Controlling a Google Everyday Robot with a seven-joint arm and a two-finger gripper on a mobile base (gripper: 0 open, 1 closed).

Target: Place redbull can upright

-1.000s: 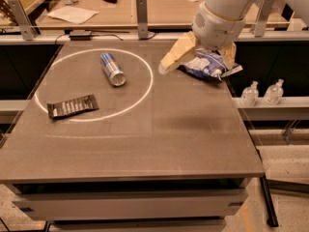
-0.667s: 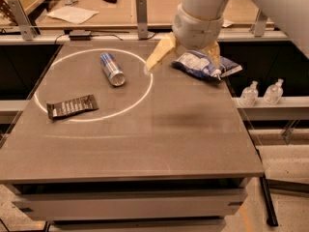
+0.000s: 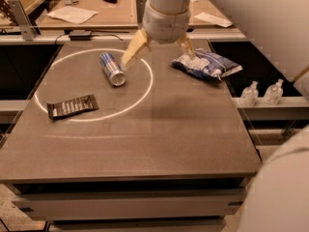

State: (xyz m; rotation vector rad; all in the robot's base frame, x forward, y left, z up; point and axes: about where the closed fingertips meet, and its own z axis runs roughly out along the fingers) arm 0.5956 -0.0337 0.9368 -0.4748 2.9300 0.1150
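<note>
Since the earlier frames, the end effector point(image 3: 159, 57) is being shifted toward 9 o'clock, away from the snack bag point(image 3: 206, 64) and nearer the redbull can point(image 3: 112, 69). Its fingers are being held spread wide, with nothing gripped. The can is lying on its side, untouched, inside the white circle point(image 3: 150, 81) at the bench's point(image 3: 159, 139) 10 o'clock. A dark wrapper point(image 3: 72, 106) is lying at 9 o'clock. Two small bottles point(image 3: 249, 94) are standing at 3 o'clock, and papers point(image 3: 72, 14) are lying on a desk at 12 o'clock.
</note>
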